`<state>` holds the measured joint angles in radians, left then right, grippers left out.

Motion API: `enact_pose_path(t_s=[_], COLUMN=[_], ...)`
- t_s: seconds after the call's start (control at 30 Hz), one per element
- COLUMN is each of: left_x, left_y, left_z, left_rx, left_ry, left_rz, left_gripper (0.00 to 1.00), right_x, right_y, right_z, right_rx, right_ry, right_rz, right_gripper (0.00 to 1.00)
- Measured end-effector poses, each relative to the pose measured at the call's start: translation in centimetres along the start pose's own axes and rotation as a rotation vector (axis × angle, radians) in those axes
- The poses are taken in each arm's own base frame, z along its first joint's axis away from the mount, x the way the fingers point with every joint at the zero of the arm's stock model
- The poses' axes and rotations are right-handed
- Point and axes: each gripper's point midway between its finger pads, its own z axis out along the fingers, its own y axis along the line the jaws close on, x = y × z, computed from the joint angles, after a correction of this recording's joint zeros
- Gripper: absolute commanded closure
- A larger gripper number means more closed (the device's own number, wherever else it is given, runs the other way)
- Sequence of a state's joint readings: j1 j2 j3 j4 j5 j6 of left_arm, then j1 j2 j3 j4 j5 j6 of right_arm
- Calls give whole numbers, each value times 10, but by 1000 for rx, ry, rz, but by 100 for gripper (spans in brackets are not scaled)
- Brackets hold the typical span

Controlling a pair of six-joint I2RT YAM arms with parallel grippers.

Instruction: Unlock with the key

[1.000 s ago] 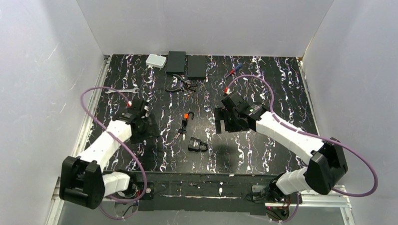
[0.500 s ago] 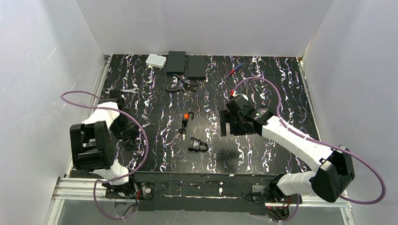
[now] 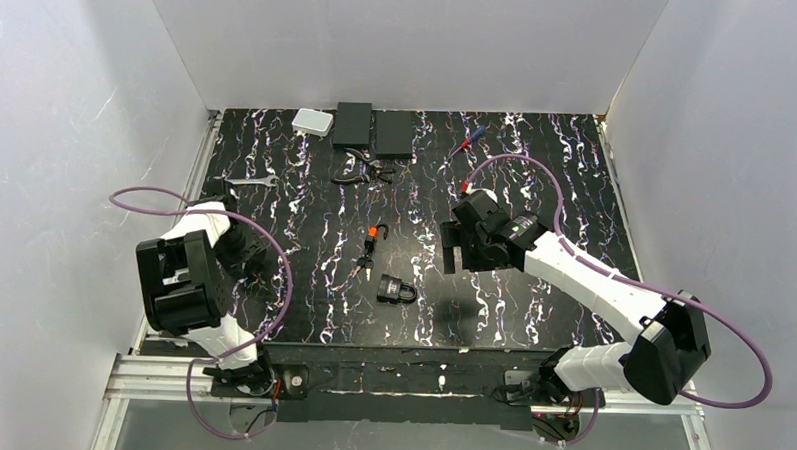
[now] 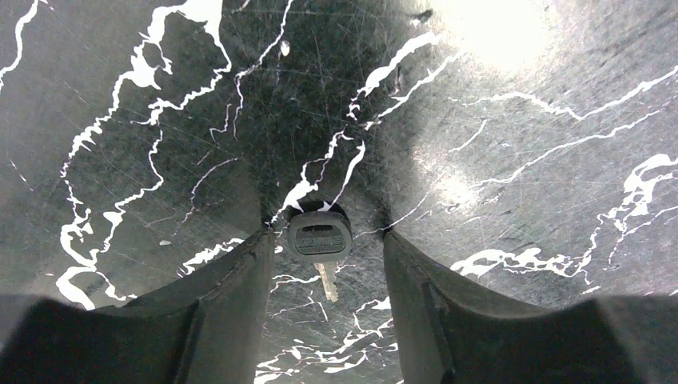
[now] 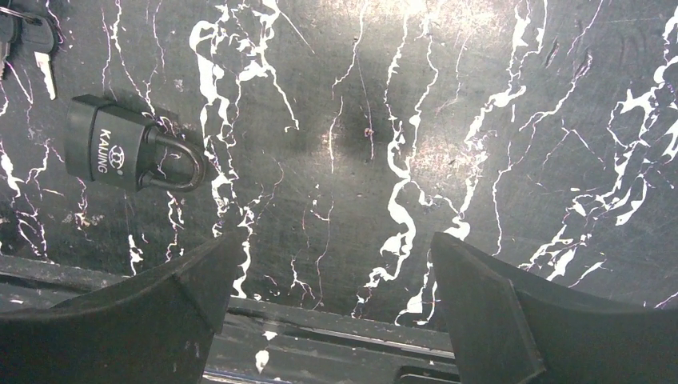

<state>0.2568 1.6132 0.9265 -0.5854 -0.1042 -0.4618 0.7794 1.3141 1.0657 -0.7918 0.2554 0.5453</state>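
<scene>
The keys [image 3: 372, 246], on a ring with an orange-red and black clip, lie at the table's middle; their black heads and blades show at the top left of the right wrist view [image 5: 36, 44]. The black padlock [image 3: 397, 288] lies just in front of them, on its side [image 5: 120, 152]. My left gripper [image 4: 324, 238] is low over the left side of the table, open. Another small dark-headed key [image 4: 320, 234] with a silvery blade lies flat between its fingertips, with a gap on each side. My right gripper [image 5: 336, 240] hangs open and empty over bare table, right of the padlock.
At the back stand a white box [image 3: 312, 122] and two black boxes [image 3: 353, 125]. Pliers [image 3: 361, 174], a red-and-blue screwdriver [image 3: 468, 139] and a wrench [image 3: 251, 182] lie nearby. White walls close in three sides. The table's front rail [image 5: 320, 320] shows below the right fingers.
The left arm has folded back toward the left edge of the table and its jaws have narrowed. The right gripper has shifted slightly to the right.
</scene>
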Motion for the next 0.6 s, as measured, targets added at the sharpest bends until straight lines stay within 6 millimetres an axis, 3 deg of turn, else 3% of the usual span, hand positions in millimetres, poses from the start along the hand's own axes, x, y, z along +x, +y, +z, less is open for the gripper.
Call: enact_pose_path(t_s=[0.37, 0.6], left_x=[-5, -4], left_y=[-2, -4], left_z=[3, 3], left_rx=[22, 39], left_ry=[0, 6], left_rz=[9, 18], left_gripper=[76, 88], right_x=[8, 1], right_y=[-5, -1], right_z=[6, 4], right_rx=[32, 31], right_ry=[44, 39], right_rz=[-11, -10], right_gripper=[2, 2])
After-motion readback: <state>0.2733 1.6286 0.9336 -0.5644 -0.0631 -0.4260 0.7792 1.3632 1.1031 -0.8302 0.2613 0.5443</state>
